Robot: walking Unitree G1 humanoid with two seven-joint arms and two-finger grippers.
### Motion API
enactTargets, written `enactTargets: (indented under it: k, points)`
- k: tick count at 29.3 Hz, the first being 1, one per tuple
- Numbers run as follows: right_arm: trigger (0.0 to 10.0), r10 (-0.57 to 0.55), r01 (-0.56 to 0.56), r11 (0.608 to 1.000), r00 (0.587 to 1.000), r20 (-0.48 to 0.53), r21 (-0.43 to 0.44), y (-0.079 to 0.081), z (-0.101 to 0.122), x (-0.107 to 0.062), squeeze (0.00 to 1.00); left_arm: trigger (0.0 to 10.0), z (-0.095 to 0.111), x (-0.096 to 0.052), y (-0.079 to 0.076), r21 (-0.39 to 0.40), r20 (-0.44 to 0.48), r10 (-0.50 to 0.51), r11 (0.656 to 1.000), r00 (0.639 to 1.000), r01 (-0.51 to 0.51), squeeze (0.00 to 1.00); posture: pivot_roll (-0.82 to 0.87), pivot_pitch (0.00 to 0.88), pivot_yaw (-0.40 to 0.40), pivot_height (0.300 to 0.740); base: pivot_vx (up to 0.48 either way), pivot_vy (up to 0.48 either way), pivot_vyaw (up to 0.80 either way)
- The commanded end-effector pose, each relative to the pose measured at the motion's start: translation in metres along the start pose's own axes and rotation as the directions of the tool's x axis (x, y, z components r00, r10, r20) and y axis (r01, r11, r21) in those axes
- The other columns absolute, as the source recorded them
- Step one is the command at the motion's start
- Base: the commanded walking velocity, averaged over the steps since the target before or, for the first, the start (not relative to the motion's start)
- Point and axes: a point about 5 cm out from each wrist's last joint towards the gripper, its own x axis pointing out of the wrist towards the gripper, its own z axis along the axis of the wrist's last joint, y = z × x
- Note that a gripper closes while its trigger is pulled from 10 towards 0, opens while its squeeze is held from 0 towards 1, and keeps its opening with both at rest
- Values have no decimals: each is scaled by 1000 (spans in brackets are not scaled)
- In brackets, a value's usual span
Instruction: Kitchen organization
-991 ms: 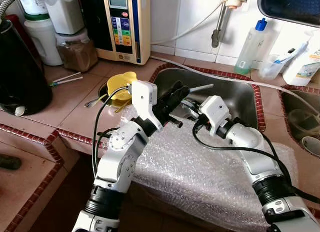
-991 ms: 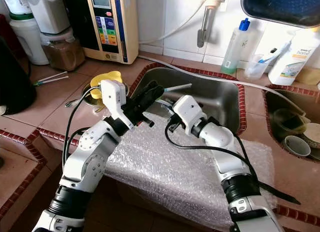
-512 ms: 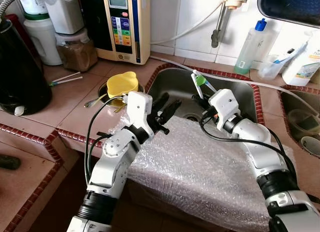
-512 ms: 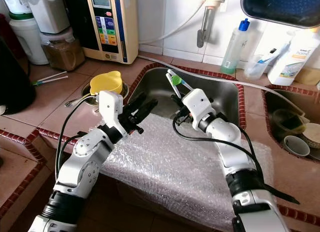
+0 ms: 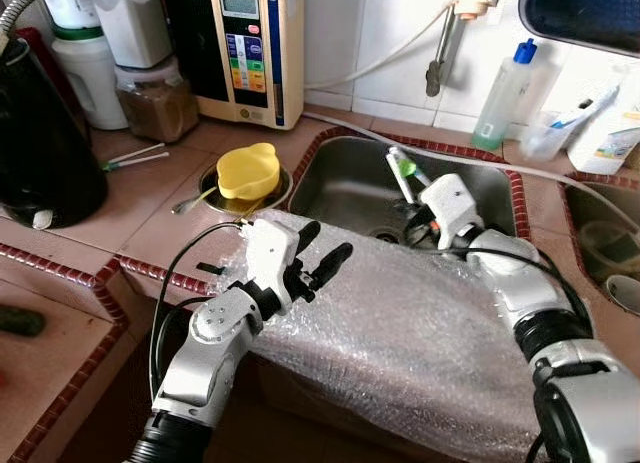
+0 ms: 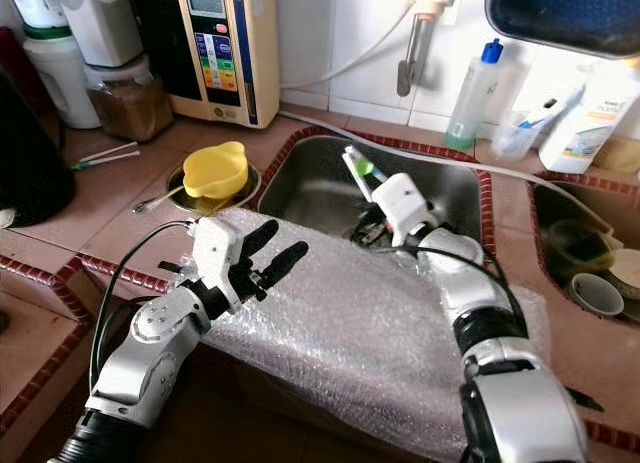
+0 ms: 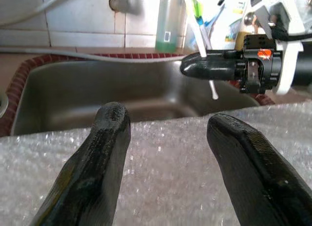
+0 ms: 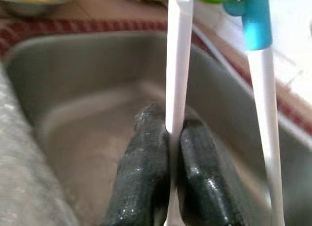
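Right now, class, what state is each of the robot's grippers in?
Left gripper: open, holding nothing, above the bubble wrap.
Right gripper: shut on a white utensil handle, over the sink.

Cream water ionizer [image 5: 252, 48] on the worktop [image 5: 150, 198] with coloured button panel, its lettering too small to read, no other legible text
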Motion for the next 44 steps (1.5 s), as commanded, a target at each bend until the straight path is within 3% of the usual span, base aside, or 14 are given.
enactTargets:
  k: [1,5,12,14,15,16,34,39,44]
  points:
    - [0,-38,40,995,999,-25,91,-7,-3,-1,0,10000,4,0,-4,23,0,-27,999,1000,27,1000,63,0,-7,740,0,0,0]
    - [0,-57,64,979,997,-43,193,-7,-8,-1,0,10000,4,-3,-4,28,-10,-34,999,999,34,1000,81,0,-6,740,0,0,0]
    - [0,3,17,976,996,-93,216,17,-19,7,0,10000,2,-9,-2,47,-44,-29,998,999,31,1000,107,0,-1,740,0,0,0]
    - [1333,38,-18,972,996,-82,233,24,-19,9,0,10000,4,-9,-2,56,-44,-36,998,998,39,1000,113,0,2,740,0,0,0]
    - [2824,39,-18,972,996,-83,233,26,-18,11,298,10000,4,-9,-2,57,-45,-38,998,998,40,1000,114,0,2,740,0,0,0]
    - [10000,45,-23,969,995,-85,246,29,-18,12,1000,10000,5,-9,-3,57,-46,-39,998,998,41,1000,115,0,4,740,0,0,0]
    - [10000,19,17,964,991,-133,267,30,-23,13,1000,10000,5,-4,-5,72,-50,-40,996,998,43,1000,107,0,7,740,0,0,0]
    - [10000,-31,54,959,996,-88,277,24,-14,15,1000,10000,6,-3,-5,71,-44,-32,997,999,36,1000,105,0,4,740,0,0,0]
    - [10000,-84,83,978,996,-1,194,14,0,14,1000,10000,10,-2,-1,79,-14,13,997,1000,-12,1000,98,0,1,740,0,0,0]
